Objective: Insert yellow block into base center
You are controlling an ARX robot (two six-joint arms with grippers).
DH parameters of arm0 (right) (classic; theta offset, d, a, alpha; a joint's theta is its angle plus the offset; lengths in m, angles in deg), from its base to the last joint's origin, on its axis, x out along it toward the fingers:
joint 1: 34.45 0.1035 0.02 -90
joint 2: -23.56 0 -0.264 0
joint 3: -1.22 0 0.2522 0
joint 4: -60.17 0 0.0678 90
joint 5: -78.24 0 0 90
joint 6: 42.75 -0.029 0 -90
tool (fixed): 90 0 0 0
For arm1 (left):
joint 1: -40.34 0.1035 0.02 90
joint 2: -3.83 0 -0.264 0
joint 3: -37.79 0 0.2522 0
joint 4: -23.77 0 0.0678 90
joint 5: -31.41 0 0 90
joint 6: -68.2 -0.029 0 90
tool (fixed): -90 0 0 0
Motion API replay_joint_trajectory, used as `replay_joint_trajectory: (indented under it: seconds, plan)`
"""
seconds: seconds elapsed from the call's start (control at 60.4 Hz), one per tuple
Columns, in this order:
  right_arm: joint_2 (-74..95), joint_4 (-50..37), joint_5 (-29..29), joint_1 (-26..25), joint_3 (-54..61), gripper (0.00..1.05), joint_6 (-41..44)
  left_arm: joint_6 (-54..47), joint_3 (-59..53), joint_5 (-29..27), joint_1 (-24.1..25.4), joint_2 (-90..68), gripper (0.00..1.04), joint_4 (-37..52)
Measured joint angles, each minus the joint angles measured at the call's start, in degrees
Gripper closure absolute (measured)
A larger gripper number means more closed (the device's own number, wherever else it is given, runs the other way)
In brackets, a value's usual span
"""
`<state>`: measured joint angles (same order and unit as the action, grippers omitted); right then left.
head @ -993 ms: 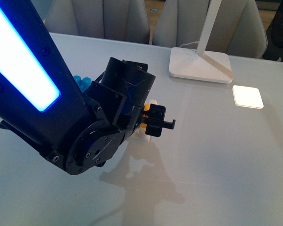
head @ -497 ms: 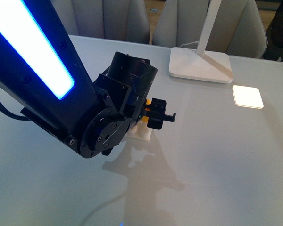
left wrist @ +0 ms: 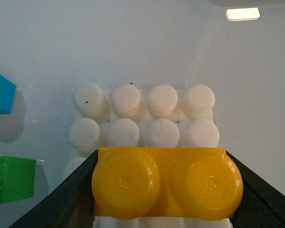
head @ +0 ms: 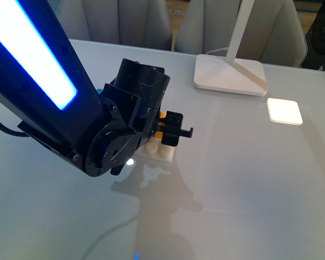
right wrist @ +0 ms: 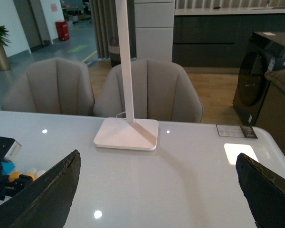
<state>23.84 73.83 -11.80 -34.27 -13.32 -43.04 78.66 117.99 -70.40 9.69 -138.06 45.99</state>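
- Left gripper (left wrist: 166, 190) is clenched on the yellow block (left wrist: 166, 183), which is pinched at its two short ends between the black fingers (left wrist: 61, 204), with its studs turned toward the wrist camera.
- Directly beneath the held block the base (left wrist: 126, 99) is seen. The block is set across its studs, with two full rows of white studs left bare beyond the fingertips and a strip of white shown on the near side. Whether the block is pressed home cannot be told.
- Just beside the base, off to one side of the gripper, a green brick (left wrist: 12, 178) lies on the table (left wrist: 256, 85), and a blue brick (left wrist: 0, 90) is found a little further along that side.
- Right gripper (right wrist: 157, 156) is held released, its fingers spread wide with nothing between them, well apart from the base.
- Ahead of it a white lamp foot (right wrist: 127, 134) stands on the table, and grey chairs (right wrist: 147, 90) are seen beyond the far edge.
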Motion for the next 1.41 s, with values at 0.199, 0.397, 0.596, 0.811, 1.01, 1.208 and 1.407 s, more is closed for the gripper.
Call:
replay_joint_trajectory:
  seconds: [0.199,0.397,0.596,0.811,1.01,1.208,1.407]
  plan:
    - [0.00,0.00,0.02,0.00,0.00,0.09,0.00,-0.11,0.00,0.02,0.04,-0.46,0.42,0.15]
    - [0.00,0.00,0.02,0.00,0.00,0.09,0.00,-0.09,0.00,0.02,-0.04,-1.01,0.42,0.22]
    - [0.00,0.00,0.02,0.00,0.00,0.09,0.00,-0.09,0.00,0.00,-0.04,-1.01,0.42,0.44]
    - [0.00,0.00,0.02,0.00,0.00,0.09,0.00,-0.07,0.00,0.00,-0.04,-1.18,0.42,0.46]
    - [0.00,0.00,0.02,0.00,0.00,0.09,0.00,0.20,0.13,0.02,-0.07,-1.92,0.42,0.74]
    - [0.02,0.00,0.02,0.00,0.00,0.09,0.00,0.44,0.39,0.00,-0.11,-2.23,0.42,0.79]
    - [0.00,0.00,0.02,0.00,0.00,0.09,0.00,0.79,0.94,0.00,-0.20,-2.54,0.42,0.79]
